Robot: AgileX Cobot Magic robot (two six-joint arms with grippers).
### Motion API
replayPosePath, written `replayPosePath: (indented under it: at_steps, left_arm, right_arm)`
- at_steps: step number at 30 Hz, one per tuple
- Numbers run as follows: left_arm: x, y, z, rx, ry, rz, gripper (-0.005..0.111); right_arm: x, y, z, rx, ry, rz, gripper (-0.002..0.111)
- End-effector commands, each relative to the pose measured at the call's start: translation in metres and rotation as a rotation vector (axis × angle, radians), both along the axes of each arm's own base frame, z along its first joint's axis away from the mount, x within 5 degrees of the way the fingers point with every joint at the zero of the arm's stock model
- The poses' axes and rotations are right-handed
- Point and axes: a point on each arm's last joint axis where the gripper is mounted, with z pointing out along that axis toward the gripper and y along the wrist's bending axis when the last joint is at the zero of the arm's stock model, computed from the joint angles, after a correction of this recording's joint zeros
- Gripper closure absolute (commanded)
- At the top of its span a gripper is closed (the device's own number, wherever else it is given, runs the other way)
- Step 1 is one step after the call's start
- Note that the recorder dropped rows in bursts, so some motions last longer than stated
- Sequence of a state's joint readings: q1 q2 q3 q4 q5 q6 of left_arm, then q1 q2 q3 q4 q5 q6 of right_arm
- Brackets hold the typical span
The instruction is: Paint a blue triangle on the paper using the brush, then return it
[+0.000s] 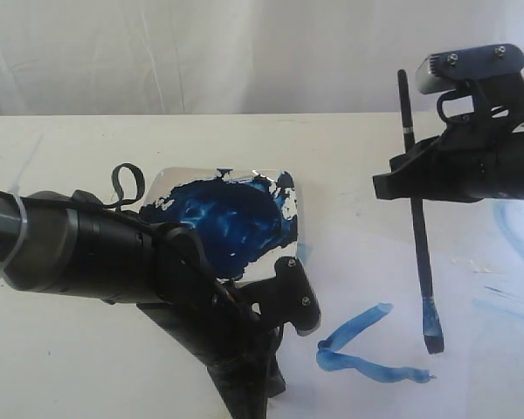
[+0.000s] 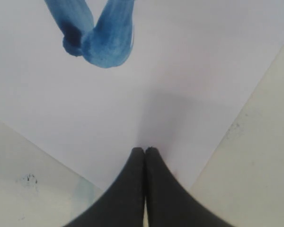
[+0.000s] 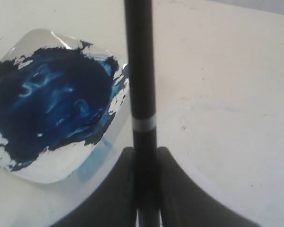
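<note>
Brush (image 1: 422, 253): thin black handle, blue-wet bristles. Hangs near upright in right claw (image 3: 144, 189), which is clamped on the handle just below its silver band. Tip at or just over paper (image 1: 375, 262) (contact unclear), beside triangle (image 1: 354, 327): two strokes laid, third side open. Likely light, stiff and smooth; may swivel under a loose pinch. Bristles soft and wet, so hold the handle only. Left claw (image 2: 145, 152): fingers together, empty, tips at paper's corner. Plate (image 1: 170, 179) of paint rests on surface (image 1: 70, 157).
</note>
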State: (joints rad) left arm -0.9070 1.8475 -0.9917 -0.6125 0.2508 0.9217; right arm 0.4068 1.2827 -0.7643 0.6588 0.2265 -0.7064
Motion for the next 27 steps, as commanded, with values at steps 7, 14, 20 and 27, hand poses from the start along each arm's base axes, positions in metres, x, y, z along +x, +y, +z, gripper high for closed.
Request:
replayPosePath:
  at_steps: [7,14,20,27]
  left_arm:
    - [-0.004,0.001,-0.007,0.025,0.047,-0.008,0.107]
    - [-0.004,0.001,-0.007,0.025,0.047,-0.008,0.107]
    - [-0.004,0.001,-0.007,0.025,0.047,-0.008,0.107]
    - [-0.004,0.001,-0.007,0.025,0.047,-0.008,0.107]
  right_arm:
    - [0.017,-0.004,0.003,0.105,-0.081,-0.178,0.108]
    - [0.024,0.003,-0.003,0.125,-0.088,-0.218,0.108]
    - [0.031,0.016,-0.002,0.128,-0.094,-0.192,0.108]
    - [0.036,0.018,-0.011,0.109,-0.076,-0.198,0.108]
